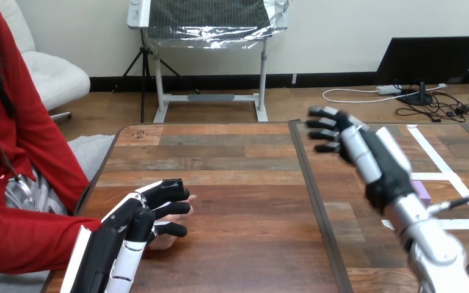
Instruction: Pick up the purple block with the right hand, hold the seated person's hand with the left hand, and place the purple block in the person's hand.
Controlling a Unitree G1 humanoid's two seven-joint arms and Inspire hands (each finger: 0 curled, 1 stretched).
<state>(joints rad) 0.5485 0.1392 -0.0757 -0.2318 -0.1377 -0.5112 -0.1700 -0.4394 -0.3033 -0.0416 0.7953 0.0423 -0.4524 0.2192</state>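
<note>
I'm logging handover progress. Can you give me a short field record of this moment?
left hand: lies over the person's hand; grip cannot be told
right hand: open, raised over the table, holding nothing
purple block: on the table, partly hidden behind the right arm, not picked up

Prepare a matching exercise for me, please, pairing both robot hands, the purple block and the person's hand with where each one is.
Things:
1. left robot hand
2. right robot hand
3. purple block
4. person's hand

Places or states:
a. lying on the table beside white tape
b. raised, open, holding nothing
c. underneath a robot hand
d. resting on top of another hand

Pairs: 1-d, 2-b, 3-a, 4-c.
</note>
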